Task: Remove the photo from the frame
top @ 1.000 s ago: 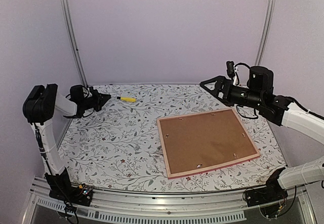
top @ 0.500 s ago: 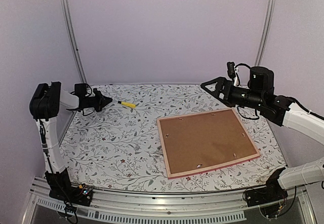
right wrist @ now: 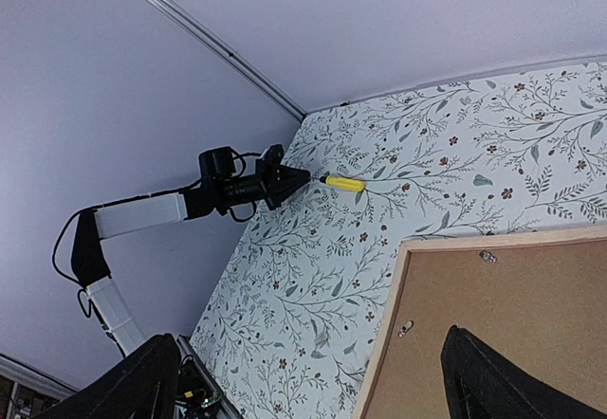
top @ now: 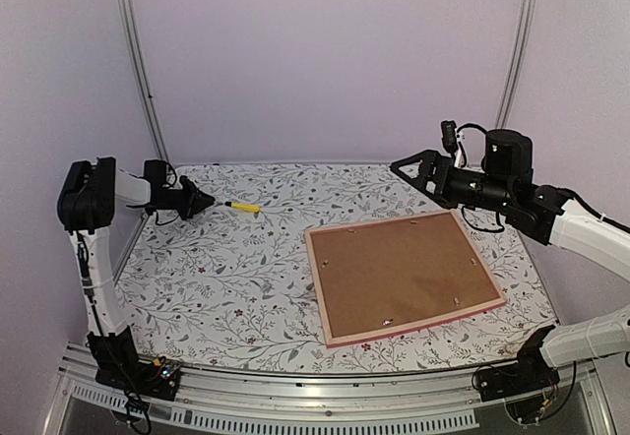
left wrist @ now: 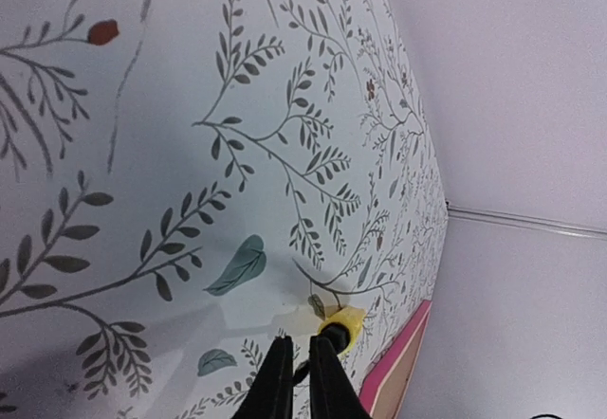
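The frame point(top: 316, 292) lies face down at the table's centre right, its pink border showing round the plain brown backing board point(top: 399, 273). The photo is hidden under that board. My left gripper point(top: 202, 202) is at the far left of the table, well away from the frame. In the left wrist view, the left gripper point(left wrist: 299, 341) is shut on the dark shaft of a yellow-handled screwdriver point(left wrist: 341, 324), with the frame's pink edge point(left wrist: 394, 362) beyond. My right gripper point(top: 409, 164) hovers behind the frame's far corner. In the right wrist view, the right gripper point(right wrist: 313, 391) is open over the board point(right wrist: 503, 286).
Small metal tabs point(top: 391, 319) hold the backing board along its edges, two showing in the right wrist view point(right wrist: 487, 257). The tablecloth point(top: 246, 278) has a leaf pattern. Purple walls and two upright metal rails point(top: 138, 61) close the back.
My left gripper has shifted slightly nearer along the left side, and the yellow screwdriver has moved with it. The right arm and the frame have not moved.
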